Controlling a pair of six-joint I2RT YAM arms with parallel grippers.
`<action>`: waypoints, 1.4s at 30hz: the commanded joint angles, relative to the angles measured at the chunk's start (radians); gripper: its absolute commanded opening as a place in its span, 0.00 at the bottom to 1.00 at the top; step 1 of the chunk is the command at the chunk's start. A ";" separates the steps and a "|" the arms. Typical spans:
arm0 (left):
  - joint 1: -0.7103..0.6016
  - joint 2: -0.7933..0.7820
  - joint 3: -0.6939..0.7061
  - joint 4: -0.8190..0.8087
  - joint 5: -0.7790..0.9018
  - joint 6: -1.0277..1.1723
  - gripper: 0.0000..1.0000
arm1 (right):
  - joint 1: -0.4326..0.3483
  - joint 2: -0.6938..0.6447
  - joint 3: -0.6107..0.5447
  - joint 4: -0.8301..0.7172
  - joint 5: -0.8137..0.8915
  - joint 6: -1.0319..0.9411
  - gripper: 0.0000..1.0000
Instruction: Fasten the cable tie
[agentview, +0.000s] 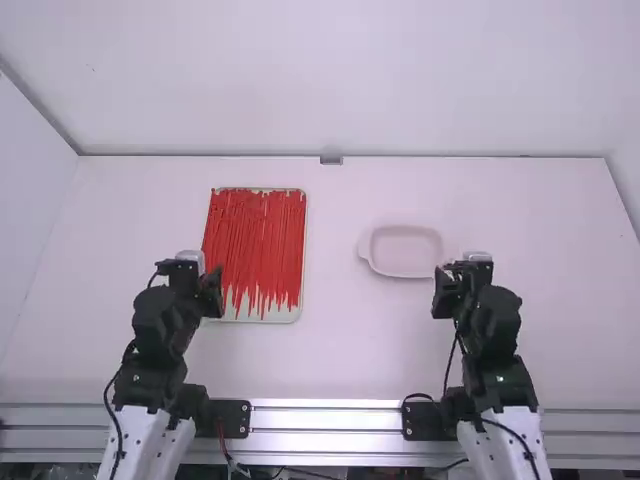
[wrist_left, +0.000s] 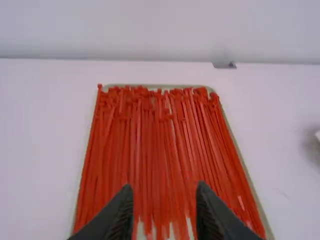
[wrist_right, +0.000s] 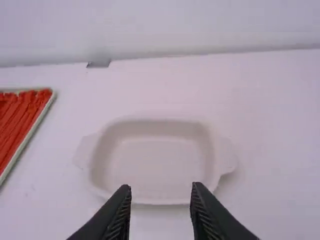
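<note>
While jaws gape, ties (wrist_left: 160, 150) (seemingly loose) fill tray (agentview: 291, 314).

White table (agentview: 500, 200), matte, walled on three sides. Off table centre at 9 o'clock: flat pale tray (agentview: 262, 318), long axis running 12 to 6, packed with red cable ties (agentview: 255, 245) laid lengthwise. At 3 o'clock, well apart from tray: shallow white dish (agentview: 403, 250), two small handles, sitting upright. At 12 o'clock on far edge: small grey fitting (agentview: 331, 158).
</note>
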 joint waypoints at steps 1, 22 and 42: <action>-0.010 0.078 0.076 -0.026 0.052 -0.038 0.39 | 0.013 0.087 0.088 -0.036 -0.050 0.012 0.39; -0.025 0.628 0.499 -0.250 0.077 -0.170 0.78 | 0.234 0.704 0.528 -0.354 -0.181 0.038 0.78; -0.052 1.047 1.001 -0.553 -0.017 -0.183 0.99 | 0.235 1.027 0.963 -0.653 -0.334 -0.019 0.99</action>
